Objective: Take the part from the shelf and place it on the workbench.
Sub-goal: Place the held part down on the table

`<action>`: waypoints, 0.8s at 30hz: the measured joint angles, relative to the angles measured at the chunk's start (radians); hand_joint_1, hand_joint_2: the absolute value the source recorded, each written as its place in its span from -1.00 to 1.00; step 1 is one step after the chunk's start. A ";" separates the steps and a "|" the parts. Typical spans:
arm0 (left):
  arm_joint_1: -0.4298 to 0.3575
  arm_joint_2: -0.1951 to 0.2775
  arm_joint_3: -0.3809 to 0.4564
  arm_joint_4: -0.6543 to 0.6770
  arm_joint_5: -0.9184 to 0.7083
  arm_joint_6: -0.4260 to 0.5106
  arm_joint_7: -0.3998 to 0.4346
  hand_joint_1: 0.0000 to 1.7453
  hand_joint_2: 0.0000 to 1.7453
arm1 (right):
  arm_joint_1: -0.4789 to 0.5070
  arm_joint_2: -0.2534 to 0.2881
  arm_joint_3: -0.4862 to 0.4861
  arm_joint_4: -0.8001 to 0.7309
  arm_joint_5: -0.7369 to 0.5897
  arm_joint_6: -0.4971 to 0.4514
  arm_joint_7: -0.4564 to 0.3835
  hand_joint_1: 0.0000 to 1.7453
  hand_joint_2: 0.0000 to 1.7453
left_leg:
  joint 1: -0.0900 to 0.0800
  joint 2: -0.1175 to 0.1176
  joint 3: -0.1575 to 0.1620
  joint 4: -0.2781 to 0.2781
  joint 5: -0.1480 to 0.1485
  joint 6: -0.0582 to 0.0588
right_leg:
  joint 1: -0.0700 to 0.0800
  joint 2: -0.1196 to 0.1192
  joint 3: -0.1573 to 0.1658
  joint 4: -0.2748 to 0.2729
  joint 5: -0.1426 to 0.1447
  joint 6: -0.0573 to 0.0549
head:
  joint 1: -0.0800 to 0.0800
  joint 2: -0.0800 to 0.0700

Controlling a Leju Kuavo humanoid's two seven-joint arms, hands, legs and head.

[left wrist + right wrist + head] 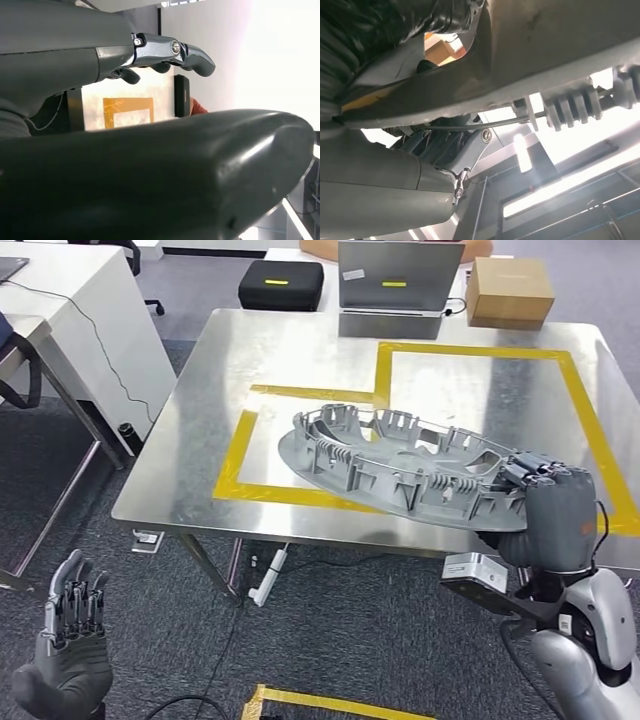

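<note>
The part (392, 465) is a large grey ribbed plastic plate. It hangs tilted over the near side of the steel workbench (211, 390), across the yellow tape lines (235, 450). My right hand (551, 505) grips its right end, fingers over the top edge. In the right wrist view the part's underside (546, 45) runs close past my right hand (444, 150). My left hand (69, 640) hangs low at the lower left, above the carpet, fingers apart and holding nothing. The left wrist view has that hand's thumb (151, 180) and fingers (170, 50) apart.
A grey laptop (392, 285), a black case (281, 282) and a cardboard box (509, 290) sit beyond the workbench's far edge. A white desk (68, 330) stands at the left. Cables (226, 640) and yellow floor tape (324, 705) lie on the carpet below.
</note>
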 joint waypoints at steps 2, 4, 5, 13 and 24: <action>0.000 0.000 0.000 0.000 -0.001 0.000 0.000 -1.00 -1.00 | 0.000 0.000 0.000 0.000 0.001 0.000 0.000 1.00 1.00 | -0.003 -0.007 0.047 -0.121 0.074 0.011 | 0.001 0.005 0.018 -0.003 -0.018 0.008 | 0.000 0.000; -0.001 0.000 0.000 0.000 -0.002 0.000 0.000 -1.00 -1.00 | -0.002 0.000 -0.001 0.000 0.002 0.001 0.004 1.00 1.00 | -0.008 -0.012 0.082 -0.191 0.075 0.024 | 0.001 0.008 0.026 -0.009 -0.027 0.019 | -0.001 0.000; -0.001 0.000 0.000 0.000 -0.002 -0.001 0.000 -1.00 -1.00 | -0.003 0.000 -0.003 0.000 0.003 0.003 0.008 1.00 1.00 | -0.009 -0.011 0.089 -0.205 0.064 0.029 | 0.002 0.009 0.031 -0.011 -0.025 0.026 | -0.002 0.000; -0.007 -0.002 0.003 0.000 0.001 -0.017 0.001 -1.00 -1.00 | -0.033 -0.012 -0.034 0.028 0.000 0.051 0.057 1.00 1.00 | -0.004 -0.008 0.162 -0.244 0.022 0.060 | 0.001 -0.004 -0.161 0.261 -0.093 0.051 | 0.009 0.000; -0.047 -0.001 -0.001 0.010 0.007 -0.056 0.018 -1.00 -1.00 | -0.136 -0.060 -0.097 0.197 0.023 0.158 0.162 1.00 1.00 | -0.008 -0.001 0.195 -0.172 -0.045 0.018 | 0.007 -0.023 -0.121 0.010 0.100 -0.001 | 0.001 0.000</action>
